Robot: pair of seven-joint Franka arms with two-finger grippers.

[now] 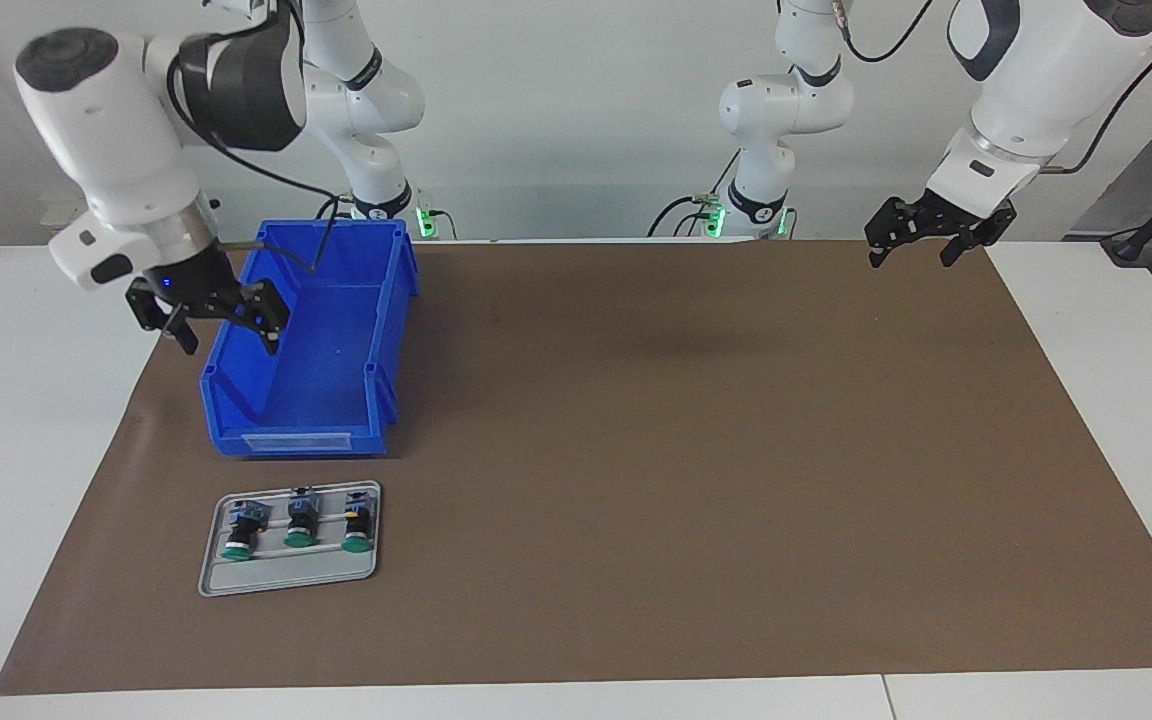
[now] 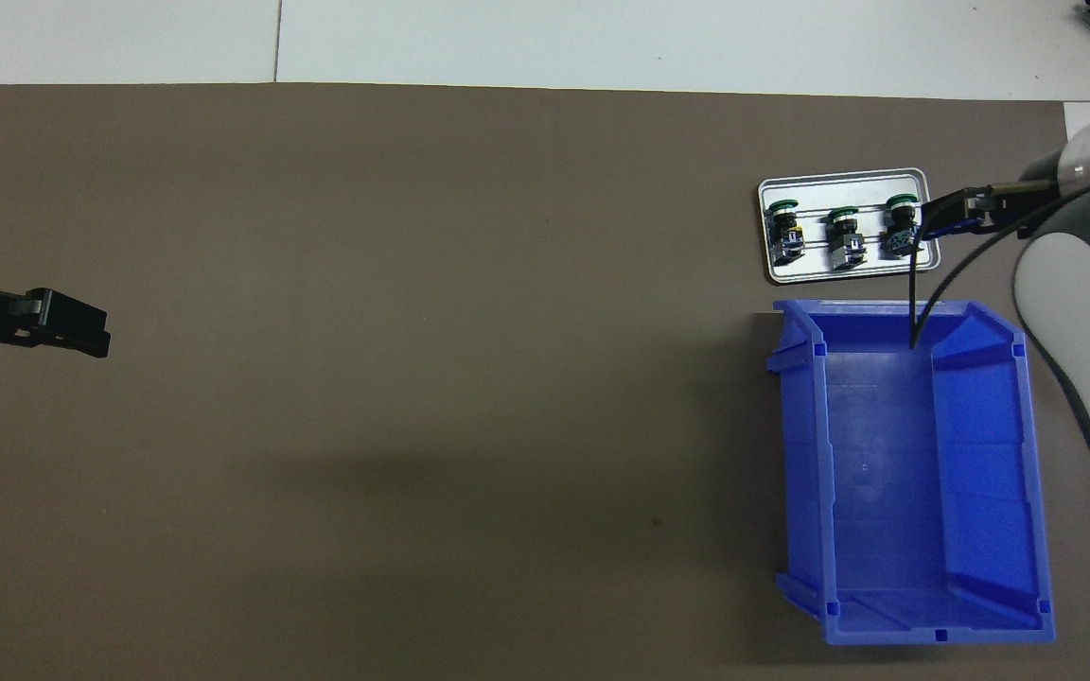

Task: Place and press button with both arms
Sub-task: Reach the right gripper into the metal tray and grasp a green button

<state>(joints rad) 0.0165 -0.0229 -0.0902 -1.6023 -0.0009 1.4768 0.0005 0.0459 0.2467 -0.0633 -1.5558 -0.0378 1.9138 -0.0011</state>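
Note:
Three green-capped buttons lie on their sides in a row on a small grey tray [image 1: 286, 578] [image 2: 843, 272], caps pointing away from the robots: one [image 1: 241, 530] [image 2: 900, 227], a middle one [image 1: 301, 522] [image 2: 843, 236], and a third [image 1: 358, 525] [image 2: 784, 227]. My right gripper [image 1: 226, 338] hangs open and holds nothing, near the blue bin's wall at the right arm's end of the table, well above the tray. One of its fingers [image 2: 957, 213] shows beside the tray from overhead. My left gripper [image 1: 912, 258] waits open and holds nothing, over the brown mat's edge near its own base.
An open blue bin [image 1: 326, 360] [image 2: 886, 473] stands between the tray and the robots, nothing in it. A brown mat [image 1: 686, 450] covers most of the white table.

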